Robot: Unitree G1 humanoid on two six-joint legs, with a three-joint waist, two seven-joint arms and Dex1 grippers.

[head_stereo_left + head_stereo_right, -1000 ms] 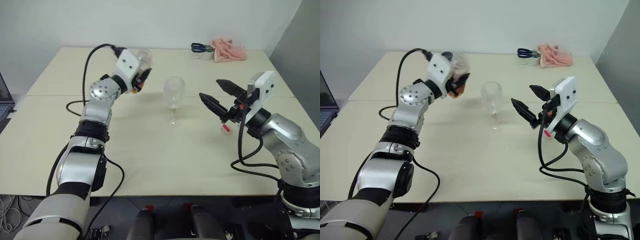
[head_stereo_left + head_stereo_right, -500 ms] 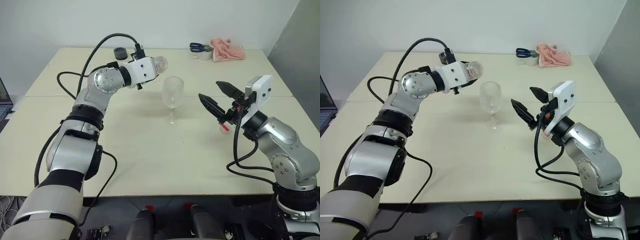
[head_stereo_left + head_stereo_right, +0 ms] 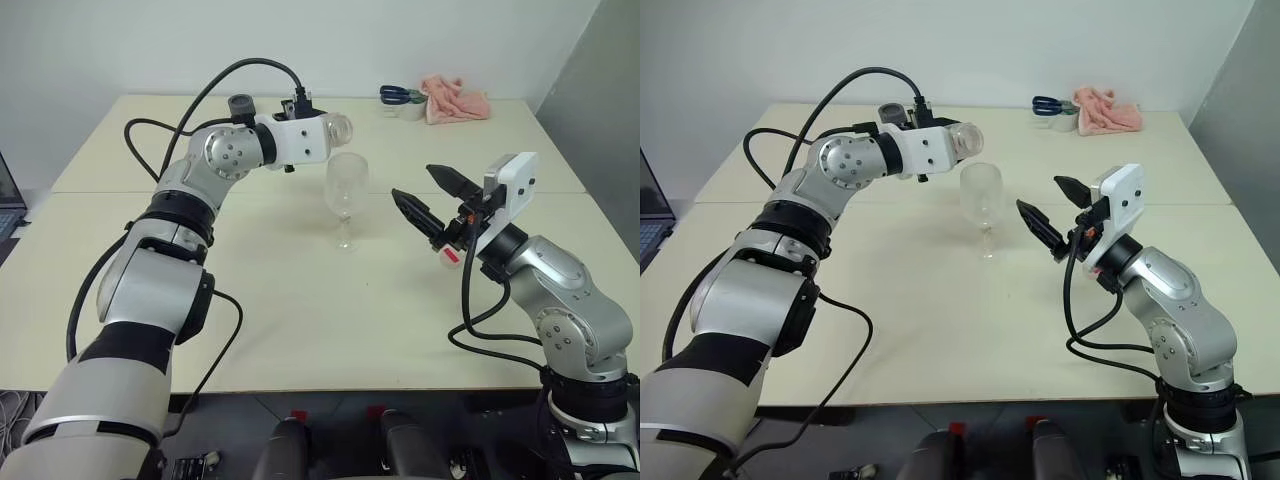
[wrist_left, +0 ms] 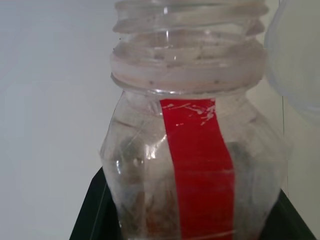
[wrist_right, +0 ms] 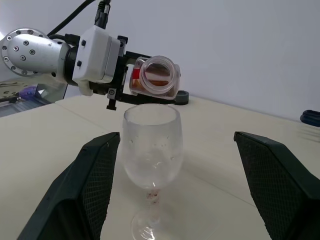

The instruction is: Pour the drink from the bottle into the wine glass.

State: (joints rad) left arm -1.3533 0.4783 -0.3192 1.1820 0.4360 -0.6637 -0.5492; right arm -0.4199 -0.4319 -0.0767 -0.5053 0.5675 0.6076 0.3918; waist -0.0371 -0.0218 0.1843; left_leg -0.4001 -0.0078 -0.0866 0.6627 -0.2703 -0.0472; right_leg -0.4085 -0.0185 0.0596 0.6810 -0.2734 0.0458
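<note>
The left claw (image 5: 131, 80) is gripping the bottle (image 5: 154, 76) nearly level, its mouth above the wine glass (image 3: 346, 198); the right claw (image 3: 428, 195) is hovering wide open beside the glass.

The setting is a robotics lab or test room. Evidence: a plain pale desk (image 3: 300, 330) against bare white walls, a laptop edge (image 3: 8, 205) at left of frame, and scissors (image 3: 397, 95) beside a pink cloth (image 3: 457, 100) at upper right.

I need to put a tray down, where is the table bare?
Bare: the near table between the wine glass and the front edge, and the far left. Crowded: around the glass, with the bottle above and the right pincer beside it; cloth far right.
</note>
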